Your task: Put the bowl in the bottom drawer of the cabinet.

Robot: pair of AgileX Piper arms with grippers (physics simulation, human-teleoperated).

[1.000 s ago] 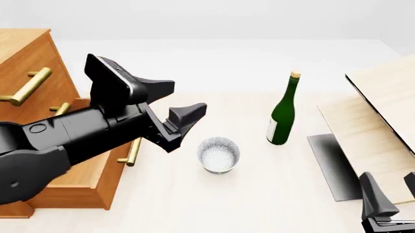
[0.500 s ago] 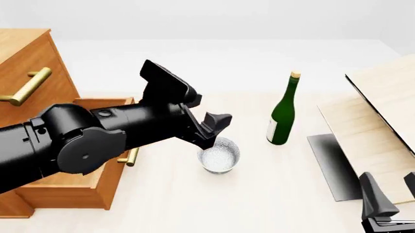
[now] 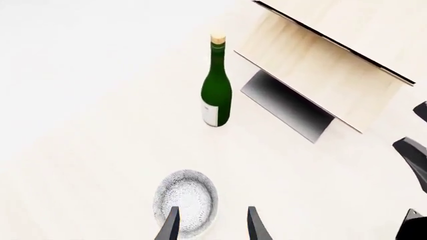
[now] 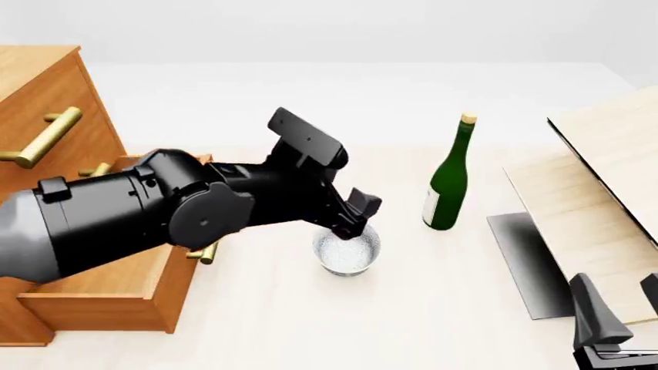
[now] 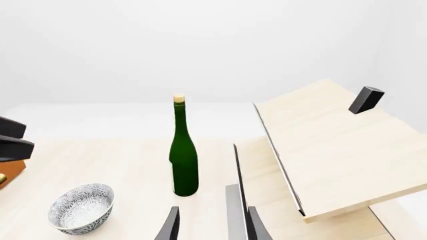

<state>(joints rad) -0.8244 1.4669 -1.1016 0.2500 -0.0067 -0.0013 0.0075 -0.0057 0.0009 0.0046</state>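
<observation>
Simulated tabletop scene, not a real room: flat render look, plain white-grey backdrop with no walls, windows or room fittings visible. Plain white table (image 4: 411,324) carries a loose mix of household props: orange-brown wooden cabinet (image 4: 41,92) with brass bar handles at the left, bottom drawer (image 4: 113,289) pulled out; green bottle (image 4: 449,181) with cork-coloured top; small speckled bowl (image 4: 347,248); pale wood boards (image 4: 591,193) stacked at an angle on the right, with a dark block (image 5: 365,99) on top. Two black robot arms reach in from the near side. Reads as a robot manipulation test bench with home-style furniture.
</observation>
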